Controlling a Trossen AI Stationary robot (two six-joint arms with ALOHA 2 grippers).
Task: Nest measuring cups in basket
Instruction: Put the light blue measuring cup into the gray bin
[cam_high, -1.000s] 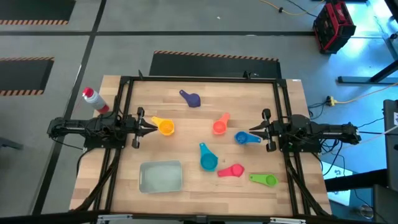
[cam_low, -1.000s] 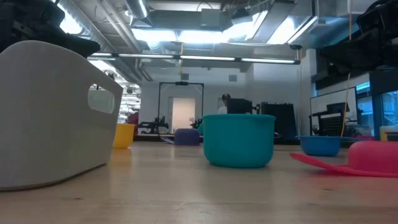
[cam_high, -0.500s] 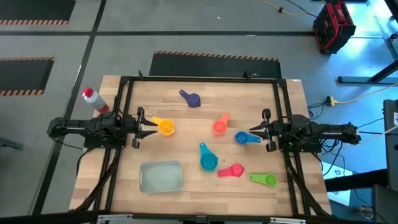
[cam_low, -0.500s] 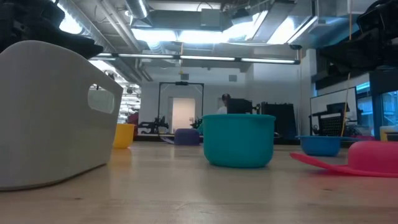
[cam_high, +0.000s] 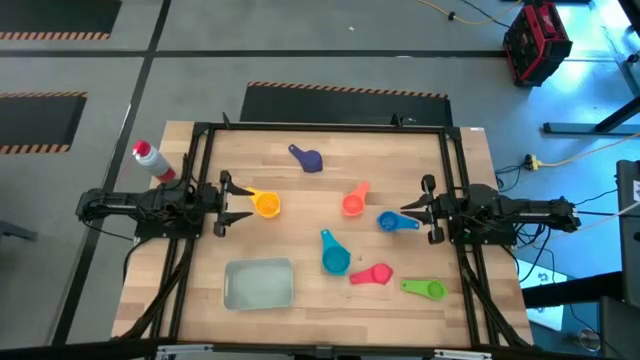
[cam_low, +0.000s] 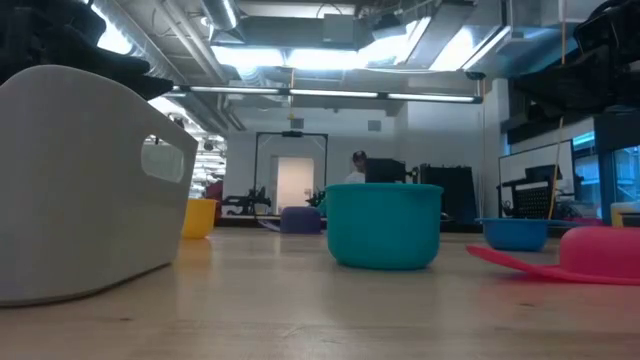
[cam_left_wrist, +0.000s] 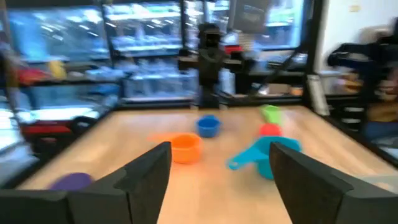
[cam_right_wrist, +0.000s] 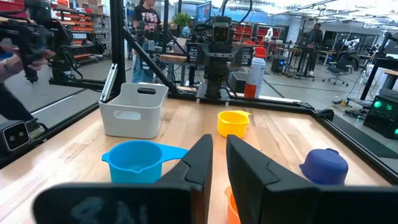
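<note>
Seven measuring cups lie scattered on the wooden table, the purple and pink ones upside down: yellow (cam_high: 266, 205), purple (cam_high: 309, 159), orange (cam_high: 352, 204), blue (cam_high: 389, 221), teal (cam_high: 334, 260), pink (cam_high: 375, 275) and green (cam_high: 428, 289). The pale basket (cam_high: 259, 284) stands at the near left with nothing in it. At the left, my left gripper (cam_high: 243, 205) is open, its fingers (cam_left_wrist: 146, 177) spread wide just left of the yellow cup's handle and touching nothing. At the right, my right gripper (cam_high: 405, 212) is shut beside the blue cup (cam_right_wrist: 138, 160).
A dark metal frame (cam_high: 320, 128) runs along the table's edges. A red-capped white bottle (cam_high: 150, 160) stands off the far left corner. Bare wood lies between the basket and the teal cup (cam_low: 384, 226). People move in the room beyond the table.
My left gripper has opened, its fingertips spreading apart while it stays in place beside the yellow cup. The cups and the basket have not moved.
</note>
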